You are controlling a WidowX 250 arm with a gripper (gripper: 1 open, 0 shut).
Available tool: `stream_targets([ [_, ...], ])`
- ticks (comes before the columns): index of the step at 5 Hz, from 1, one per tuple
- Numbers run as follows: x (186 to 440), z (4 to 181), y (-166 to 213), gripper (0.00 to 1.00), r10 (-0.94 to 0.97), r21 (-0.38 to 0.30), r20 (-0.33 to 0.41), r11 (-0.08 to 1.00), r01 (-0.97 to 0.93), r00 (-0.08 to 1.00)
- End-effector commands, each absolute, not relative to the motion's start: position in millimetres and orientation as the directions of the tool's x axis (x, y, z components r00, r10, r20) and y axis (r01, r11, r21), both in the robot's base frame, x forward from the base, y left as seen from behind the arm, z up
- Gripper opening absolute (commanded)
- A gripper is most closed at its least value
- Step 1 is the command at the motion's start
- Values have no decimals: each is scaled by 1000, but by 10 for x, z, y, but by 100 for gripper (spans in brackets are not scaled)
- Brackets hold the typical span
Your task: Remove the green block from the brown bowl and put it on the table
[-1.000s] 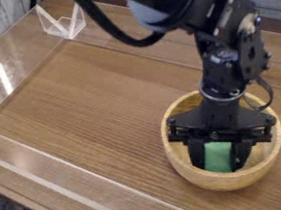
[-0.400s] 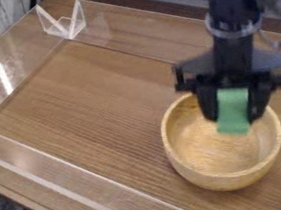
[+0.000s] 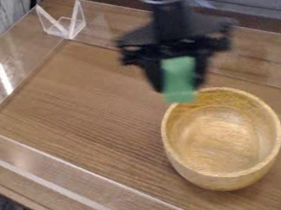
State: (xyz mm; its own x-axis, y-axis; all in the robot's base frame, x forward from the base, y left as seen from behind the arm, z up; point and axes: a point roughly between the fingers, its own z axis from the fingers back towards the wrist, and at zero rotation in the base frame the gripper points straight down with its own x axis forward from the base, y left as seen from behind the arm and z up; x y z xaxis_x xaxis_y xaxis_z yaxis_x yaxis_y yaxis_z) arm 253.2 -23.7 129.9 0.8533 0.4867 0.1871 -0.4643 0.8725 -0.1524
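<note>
- block (image 3: 179, 78) pinched in gripper (image 3: 177, 62) – held high so the rim is cleared;
- block above table (image 3: 69, 109), just beyond bowl (image 3: 222, 139);
- bowl left aside, bare table presumably wanted for the set-down

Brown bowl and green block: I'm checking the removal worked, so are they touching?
Cannot tell. The camera view shows the block beside the bowl's far rim, blurred, without a plain gap.

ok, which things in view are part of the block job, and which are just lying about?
Job:
- green block, held in pincer
- brown bowl
- table

Lying about:
- clear plastic piece, far left
</note>
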Motion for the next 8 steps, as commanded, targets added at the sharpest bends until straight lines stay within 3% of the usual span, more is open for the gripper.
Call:
stream_targets([
  [1, 2593, 1333, 39, 0, 510, -178, 240, 859, -479, 826],
  [3, 3143, 1039, -358, 0, 465, -195, 247, 883, -426, 850],
  [4, 3284, 1047, -331, 100, 441, -190, 251, 895, -403, 862],
  [5, 3320, 1040, -284, 0, 433, -182, 245, 899, -397, 868],
  [6, 3258, 901, -86, 100, 413, -156, 225, 909, -386, 882],
  [7, 3216, 791, 103, 0, 393, -137, 211, 918, -371, 895],
  [8, 3224, 793, 49, 0, 446, -130, 205, 894, -428, 871],
])
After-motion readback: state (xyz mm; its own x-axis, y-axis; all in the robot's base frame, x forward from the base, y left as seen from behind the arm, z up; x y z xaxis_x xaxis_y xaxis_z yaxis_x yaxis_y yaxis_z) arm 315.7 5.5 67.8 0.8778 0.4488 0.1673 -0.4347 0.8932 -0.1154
